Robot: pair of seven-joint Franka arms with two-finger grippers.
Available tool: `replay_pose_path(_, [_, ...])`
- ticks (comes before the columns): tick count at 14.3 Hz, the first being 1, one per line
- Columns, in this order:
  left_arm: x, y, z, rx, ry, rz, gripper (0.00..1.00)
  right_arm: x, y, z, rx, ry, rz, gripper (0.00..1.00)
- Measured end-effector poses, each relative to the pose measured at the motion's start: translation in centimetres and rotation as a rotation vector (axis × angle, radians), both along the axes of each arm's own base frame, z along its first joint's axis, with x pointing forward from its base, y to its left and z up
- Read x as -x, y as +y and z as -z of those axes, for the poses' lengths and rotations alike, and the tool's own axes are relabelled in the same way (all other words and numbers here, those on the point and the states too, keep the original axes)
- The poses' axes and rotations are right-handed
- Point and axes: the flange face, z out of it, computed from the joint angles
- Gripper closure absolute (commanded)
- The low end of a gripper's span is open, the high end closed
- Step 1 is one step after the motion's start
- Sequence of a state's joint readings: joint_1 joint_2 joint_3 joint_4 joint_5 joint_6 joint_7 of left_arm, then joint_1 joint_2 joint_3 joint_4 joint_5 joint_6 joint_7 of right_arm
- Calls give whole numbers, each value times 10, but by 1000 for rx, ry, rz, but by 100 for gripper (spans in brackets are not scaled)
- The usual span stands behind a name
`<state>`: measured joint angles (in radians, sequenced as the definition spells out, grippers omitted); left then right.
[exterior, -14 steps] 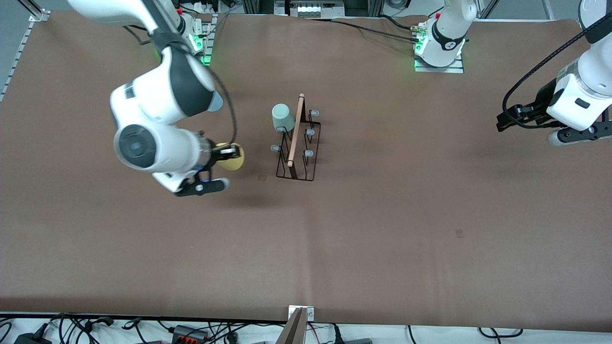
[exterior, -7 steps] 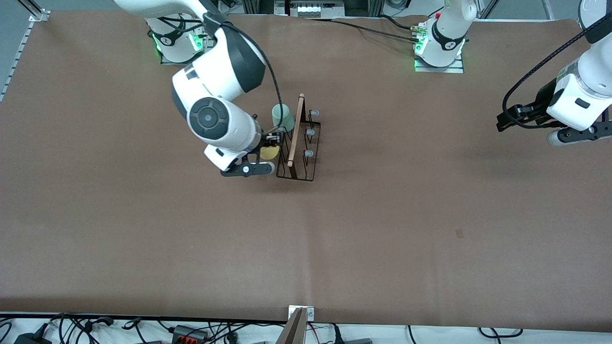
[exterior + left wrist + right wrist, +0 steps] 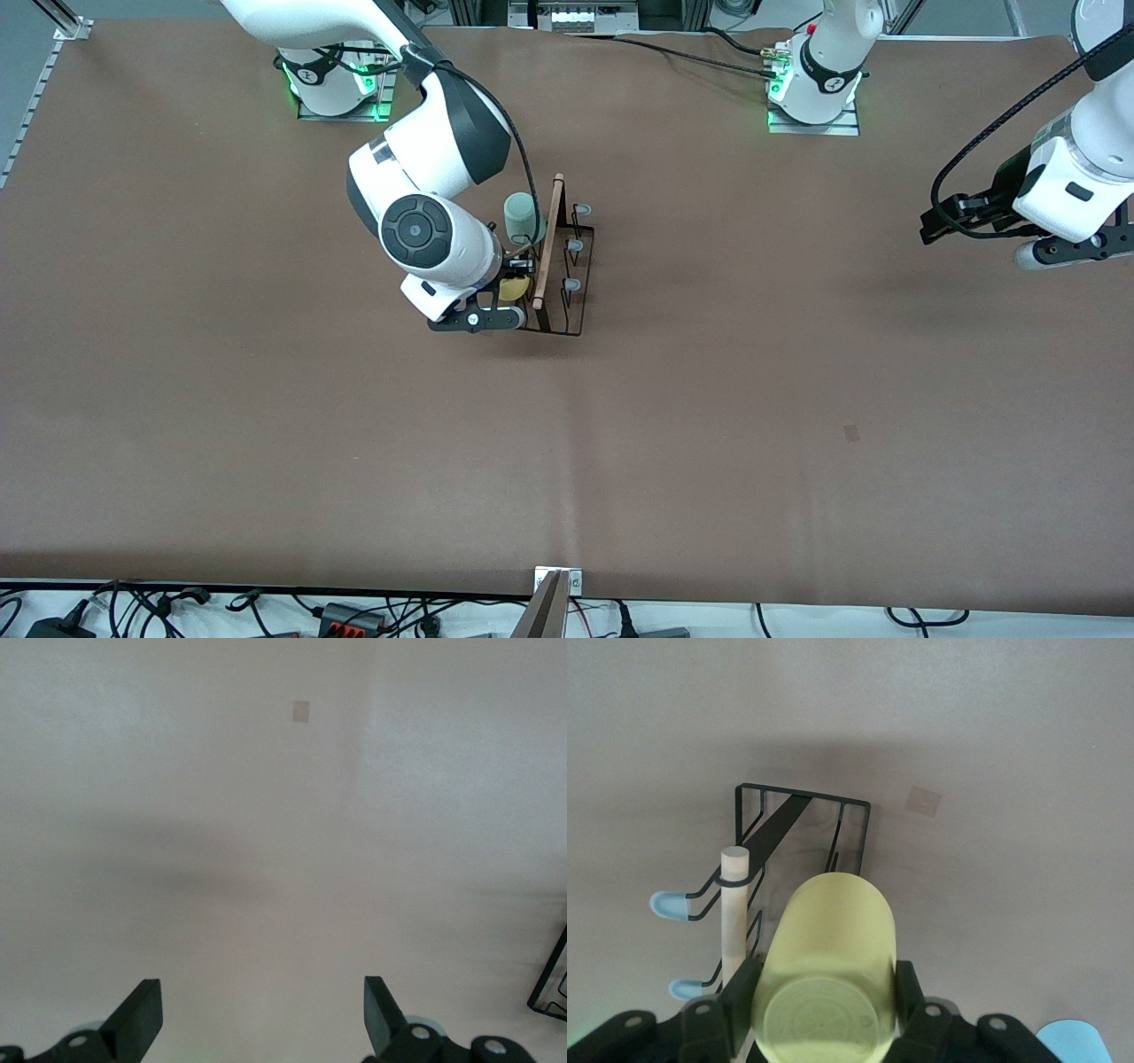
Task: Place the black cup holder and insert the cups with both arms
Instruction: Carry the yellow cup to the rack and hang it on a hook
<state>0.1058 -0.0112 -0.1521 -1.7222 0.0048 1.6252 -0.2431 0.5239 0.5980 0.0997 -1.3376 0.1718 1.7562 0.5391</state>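
Observation:
The black cup holder (image 3: 556, 301) stands mid-table, with its wooden rod handle (image 3: 547, 241) and pale blue pegs. A mint green cup (image 3: 522, 218) hangs upside down on a peg at the end of the rack nearer the robots. My right gripper (image 3: 516, 282) is shut on the yellow cup (image 3: 512, 288) and holds it bottom up against the rack's side toward the right arm's end. In the right wrist view the yellow cup (image 3: 829, 970) sits between the fingers, over the rack (image 3: 802, 828). My left gripper (image 3: 261, 1019) is open and empty, waiting above the table at the left arm's end. No light blue cup shows in the front view.
A blue object (image 3: 1072, 1041) shows at the edge of the right wrist view. Small tape marks (image 3: 851, 432) lie on the brown table. Cables run along the edge nearest the camera.
My right arm has carried the yellow cup from the right arm's end across to the rack and brought it against the rack's side. The left arm has not moved.

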Motion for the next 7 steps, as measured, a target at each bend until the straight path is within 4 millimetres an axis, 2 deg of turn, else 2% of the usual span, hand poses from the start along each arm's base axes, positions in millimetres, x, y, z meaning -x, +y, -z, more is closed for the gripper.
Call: replay_pose_path(7, [0, 0, 0, 0, 0, 0, 0, 3, 2, 15, 12, 17, -4, 71])
